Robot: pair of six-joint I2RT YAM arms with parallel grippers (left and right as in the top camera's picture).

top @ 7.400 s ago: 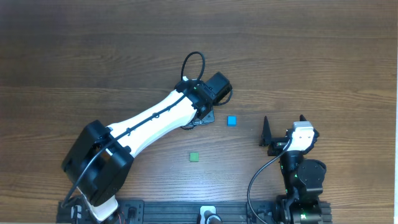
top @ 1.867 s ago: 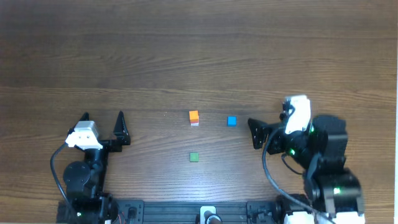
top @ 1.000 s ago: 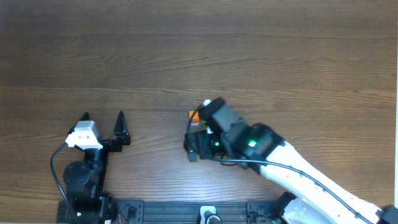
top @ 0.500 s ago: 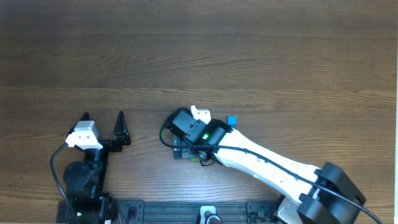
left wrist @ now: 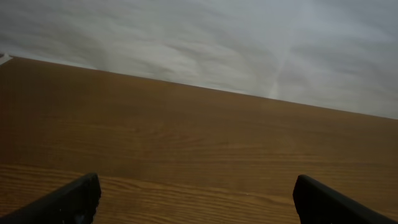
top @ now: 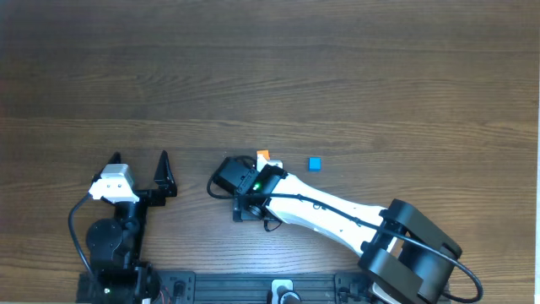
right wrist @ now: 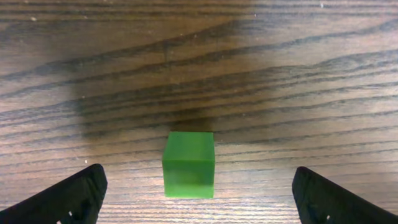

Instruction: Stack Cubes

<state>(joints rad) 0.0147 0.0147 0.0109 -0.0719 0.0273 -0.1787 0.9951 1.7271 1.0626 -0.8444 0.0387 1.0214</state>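
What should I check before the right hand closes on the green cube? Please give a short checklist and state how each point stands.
1. Right hand open: ok, its fingers stand wide on both sides of the green cube.
2. Cube centred between the fingers: ok, only slightly off centre.
3. Hand low enough to grasp: cannot tell.
4. Orange cube clear of the right arm: cannot tell, the arm partly covers it from above.
5. Blue cube apart from the arm: ok.
6. Left hand out of the way: ok, open, near its base.
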